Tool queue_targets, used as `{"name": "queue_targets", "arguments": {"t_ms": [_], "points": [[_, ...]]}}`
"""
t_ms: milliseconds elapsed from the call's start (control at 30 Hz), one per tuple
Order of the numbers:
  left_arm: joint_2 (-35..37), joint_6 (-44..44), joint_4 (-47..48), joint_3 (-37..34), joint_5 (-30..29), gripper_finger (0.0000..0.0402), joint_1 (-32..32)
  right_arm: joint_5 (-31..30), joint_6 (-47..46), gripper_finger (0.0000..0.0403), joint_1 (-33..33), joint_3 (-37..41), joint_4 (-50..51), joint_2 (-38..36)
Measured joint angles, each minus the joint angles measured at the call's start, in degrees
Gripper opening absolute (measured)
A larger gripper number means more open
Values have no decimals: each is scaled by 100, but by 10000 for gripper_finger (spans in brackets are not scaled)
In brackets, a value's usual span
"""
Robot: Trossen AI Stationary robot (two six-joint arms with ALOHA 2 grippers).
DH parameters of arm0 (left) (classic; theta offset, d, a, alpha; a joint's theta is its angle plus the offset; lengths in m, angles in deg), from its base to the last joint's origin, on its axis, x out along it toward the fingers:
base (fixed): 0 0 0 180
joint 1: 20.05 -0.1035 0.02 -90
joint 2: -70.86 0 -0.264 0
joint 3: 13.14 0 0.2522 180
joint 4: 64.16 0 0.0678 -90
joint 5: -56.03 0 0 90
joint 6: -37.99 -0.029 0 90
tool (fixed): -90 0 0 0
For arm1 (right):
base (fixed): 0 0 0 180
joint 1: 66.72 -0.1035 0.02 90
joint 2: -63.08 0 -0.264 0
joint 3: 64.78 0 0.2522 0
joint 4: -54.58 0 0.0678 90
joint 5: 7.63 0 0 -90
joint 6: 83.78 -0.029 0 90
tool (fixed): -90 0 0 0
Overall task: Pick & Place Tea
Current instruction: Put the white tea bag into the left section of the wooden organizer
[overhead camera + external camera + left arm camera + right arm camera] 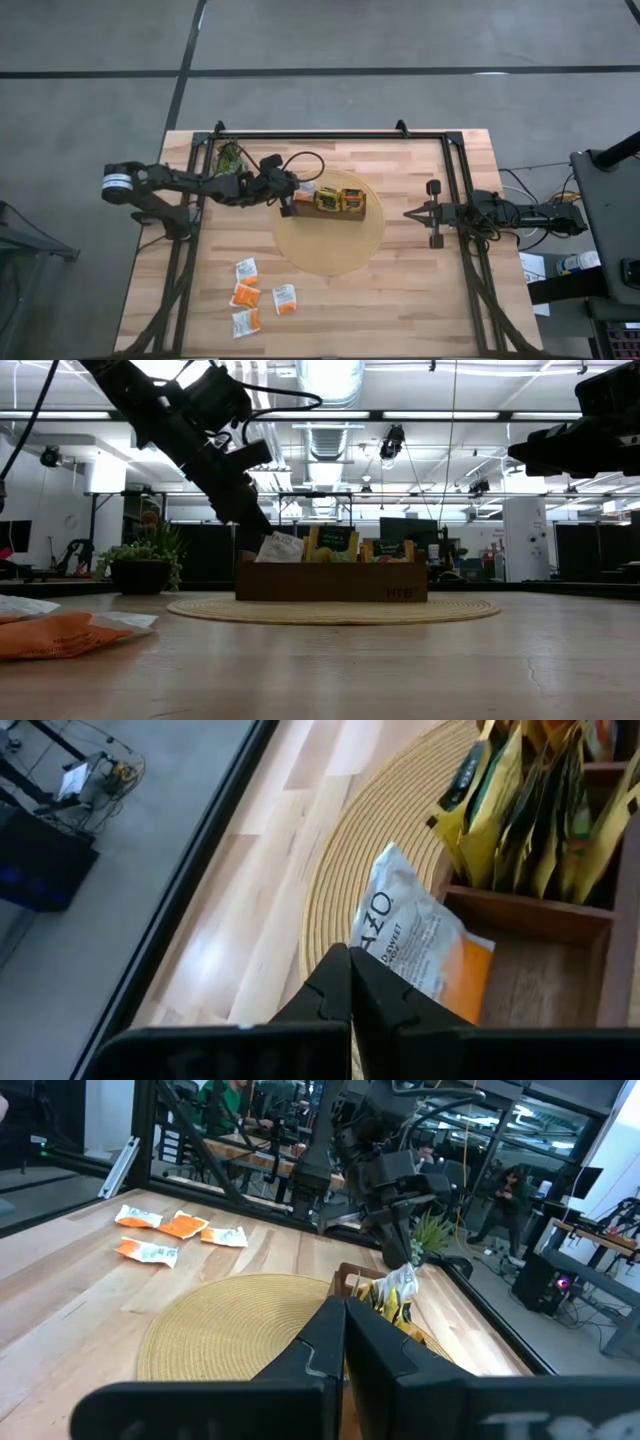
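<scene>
White-and-orange sachet (425,945) pinched in clenched left gripper (287,203), at tray's (340,214) nine-o'clock compartment. Best to lower it fully inside before releasing. Right gripper (412,213), closed empty, waits at three o'clock.

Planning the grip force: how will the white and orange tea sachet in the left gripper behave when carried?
Probably light and floppy: the white and orange sachet looks thin and crinkled, pinched at one edge by the shut left gripper. It may sag or swing while carried, and snag on the wooden tray wall.

Legible only "AZO" and "SWEET" on the white-and-orange sachet (425,945), plus "HTB" on the wooden tray (400,593).
</scene>
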Motion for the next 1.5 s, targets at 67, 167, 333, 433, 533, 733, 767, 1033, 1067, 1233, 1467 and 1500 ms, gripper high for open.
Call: {"name": "queue_targets", "arguments": {"t_ms": [67, 167, 333, 433, 533, 733, 767, 1033, 1067, 1233, 1467, 1500], "points": [[4, 65, -52, -9, -3, 0, 30, 0, 0, 8, 2, 0, -2, 0], [6, 77, -293, -65, -5, 0, 139, -1, 0, 8, 2, 0, -2, -2], [6, -19, -393, -90, -153, 0, 319, 0, 0, 8, 0, 0, -2, -2], [6, -217, -389, -90, -432, 0, 387, 0, 0, 8, 2, 0, -2, -1], [8, -294, -377, -90, -533, 0, 392, 0, 0, 8, 0, 0, 0, 0], [8, -287, -354, -90, -552, 0, 392, -1, 0, 8, 1, 0, -1, -2], [8, -285, -352, -90, -552, 0, 392, -2, 0, 8, 2, 0, -2, -1], [8, -323, -334, -90, -552, 0, 397, -1, 0, 8, 1, 0, -2, -2], [8, -337, -330, -90, -552, 0, 397, 0, 0, 8, 1, 0, -1, -2], [8, -409, -326, -90, -552, 11, 399, -2, 0, 8, 0, 0, -2, 0], [11, -429, -299, -76, -603, 81, 399, 0, 0, 8, 1, 0, -2, -2], [10, -425, -302, -61, -645, 91, 402, 0, 0, 8, 2, 0, -1, -1]]}}
